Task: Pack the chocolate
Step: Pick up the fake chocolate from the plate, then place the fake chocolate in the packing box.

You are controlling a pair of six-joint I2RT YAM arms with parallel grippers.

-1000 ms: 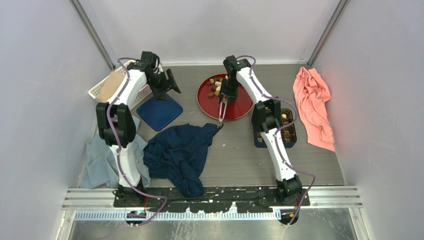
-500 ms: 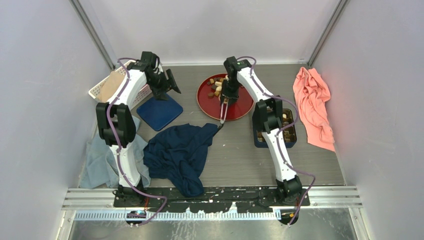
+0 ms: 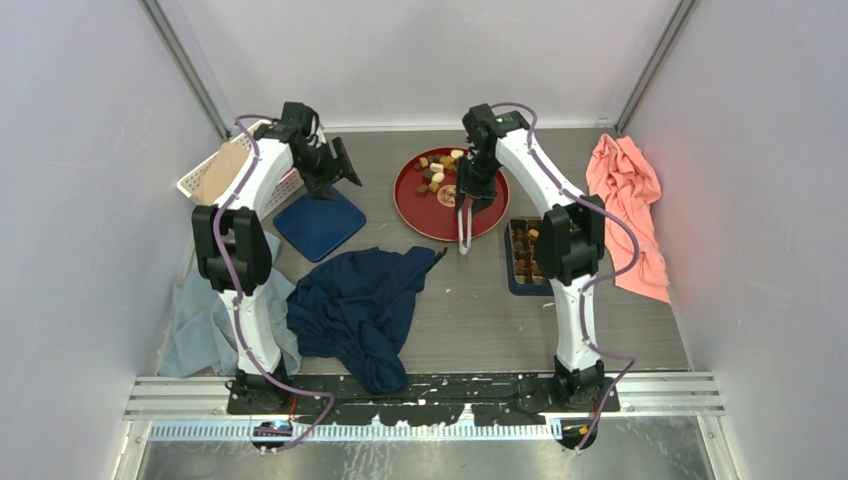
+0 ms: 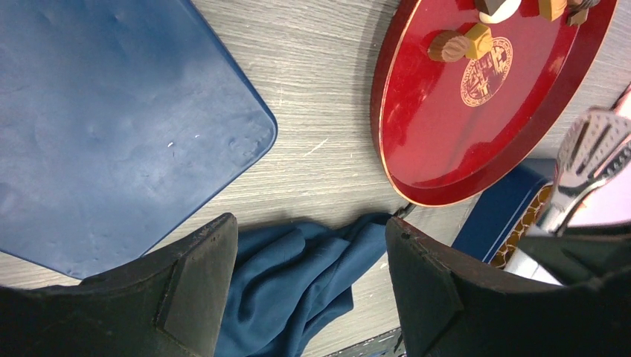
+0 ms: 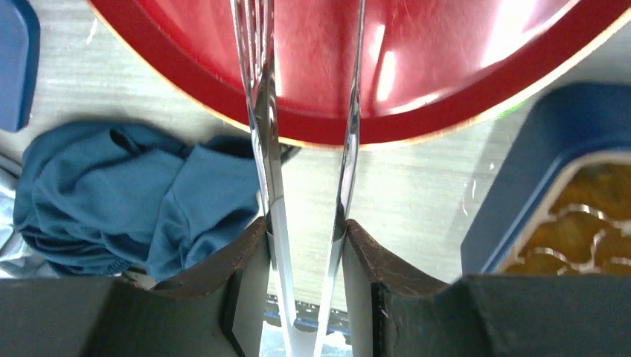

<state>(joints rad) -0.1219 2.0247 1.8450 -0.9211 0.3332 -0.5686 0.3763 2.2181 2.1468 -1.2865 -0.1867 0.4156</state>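
Several brown and cream chocolate (image 3: 437, 170) pieces lie at the back of the red round tray (image 3: 420, 212); several of them (image 4: 450, 46) show in the left wrist view. More pieces sit in the navy gridded box (image 3: 520, 252). My right gripper (image 5: 305, 238) is shut on a pair of metal tongs (image 5: 264, 149). The tongs (image 3: 463, 228) point down over the inside of the tray. Whether the tips hold a piece I cannot tell. My left gripper (image 4: 309, 245) is open and empty, above the blue lid (image 4: 111, 134).
A dark navy cloth (image 3: 355, 305) is crumpled in front of the tray. A white basket (image 3: 215, 170) stands at the back left and a grey-blue cloth (image 3: 195, 320) lies at the left. A salmon cloth (image 3: 630, 215) lies at the right.
My right arm has swung to the right, carrying the tongs from the tray's front towards the navy box. The left arm has not moved.
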